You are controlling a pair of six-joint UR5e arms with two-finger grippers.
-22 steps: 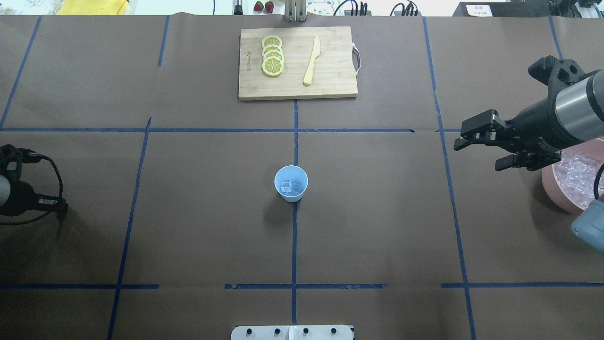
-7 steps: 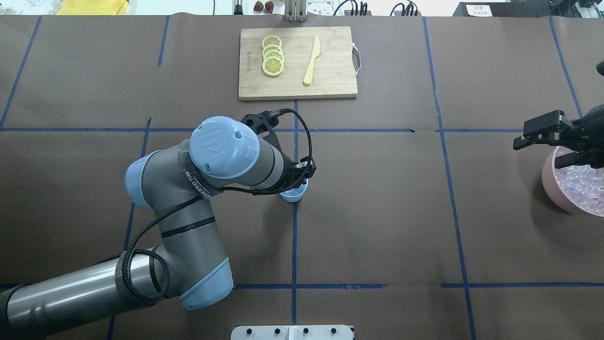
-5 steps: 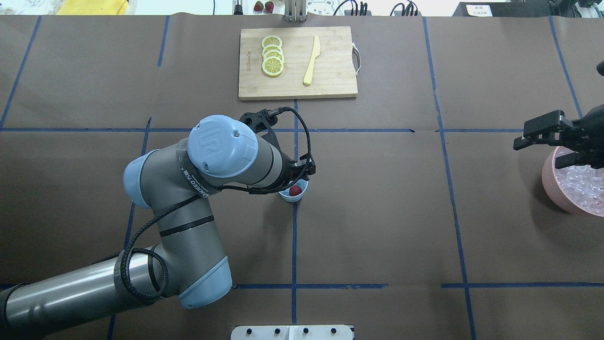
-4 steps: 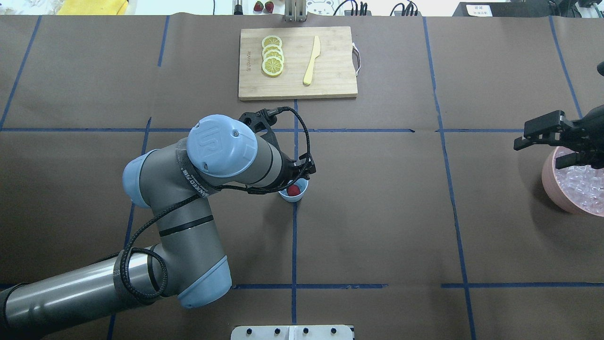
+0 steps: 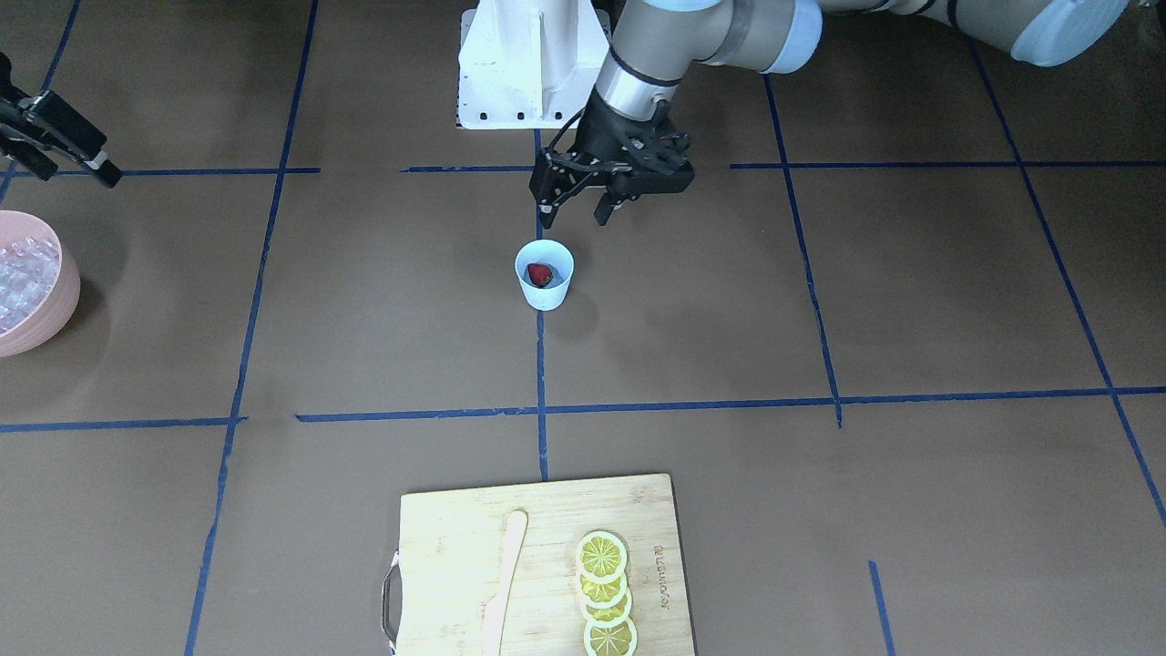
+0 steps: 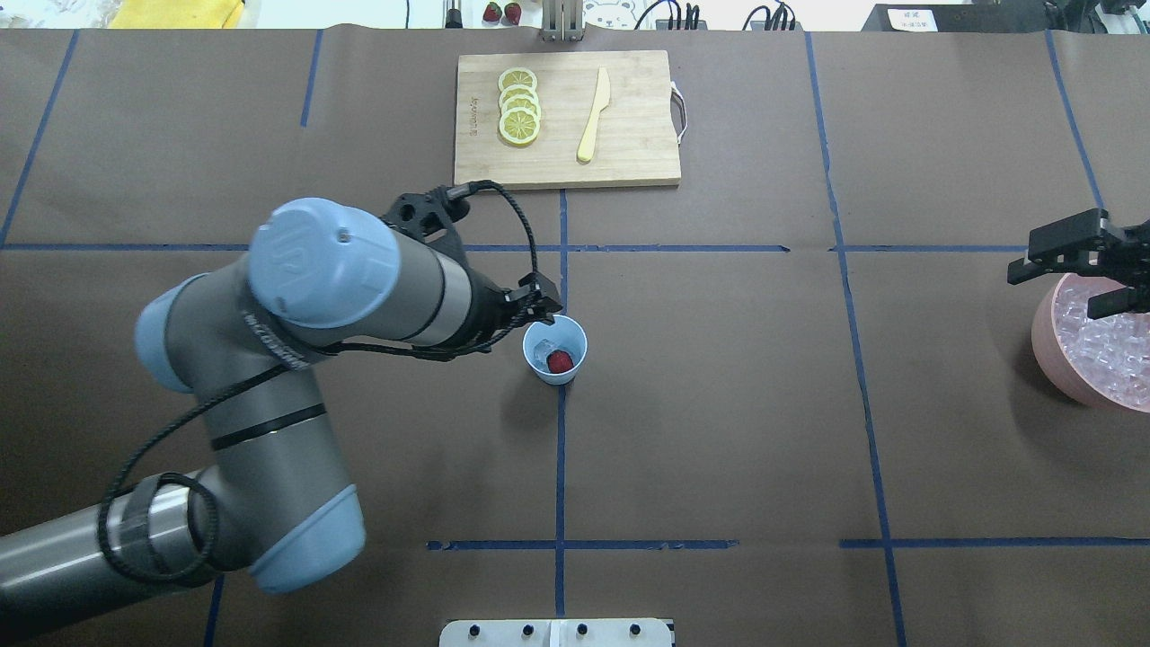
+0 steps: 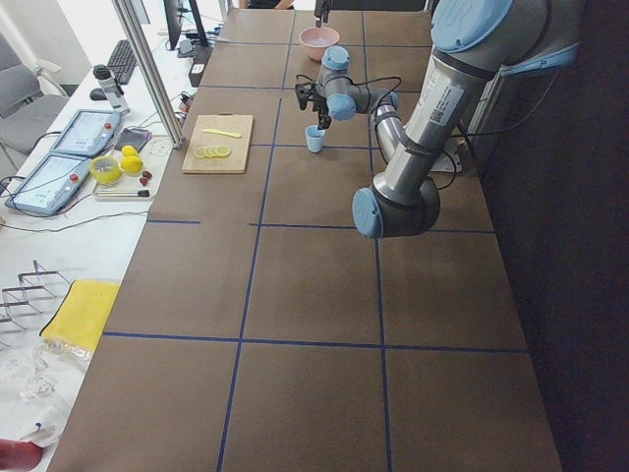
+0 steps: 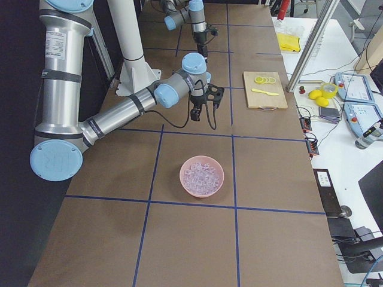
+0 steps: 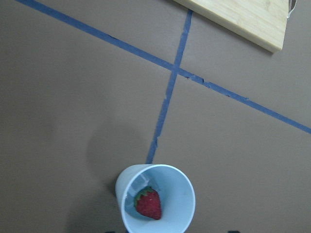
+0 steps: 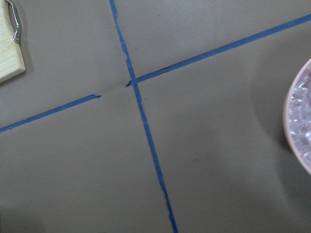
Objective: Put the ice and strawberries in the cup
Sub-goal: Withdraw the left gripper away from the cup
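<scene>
cup [image 5: 545, 297]: pale blue, upright, at ctr of worktop [image 6: 719, 404], on a blue tape line, between crossings.
strawberry [image 5: 541, 274]: one red berry w/ green cap, lying inside the cup; seen from above in front-facing, overhead & left wrist views.
ice [image 6: 541, 349]: a whitish cube shows in the cup just beside the strawberry; many more clear cubes are heaped in the pink bowl [image 8: 203, 192].
left end effector [image 5: 573, 219]: fingers spread wide, nothing btwn them; raised over the worktop just beside the cup on the robot's left of it, not touching it.
right end effector [image 6: 1051, 292]: fingers wide apart, empty; hangs over the pink bowl's rim, well apart from the cup.
pink bowl: stands near the worktop edge on the robot's right side.
cutting board [image 6: 629, 135]: bamboo, on the far side from the robot, roughly in line w/ the cup; wire handle on one short end.
lemon slices [image 6: 519, 106]: four, overlapping in a row on the cutting board.
knife [image 6: 593, 115]: pale yellow, flat on the cutting board beside the lemon slices, apart from them.
</scene>
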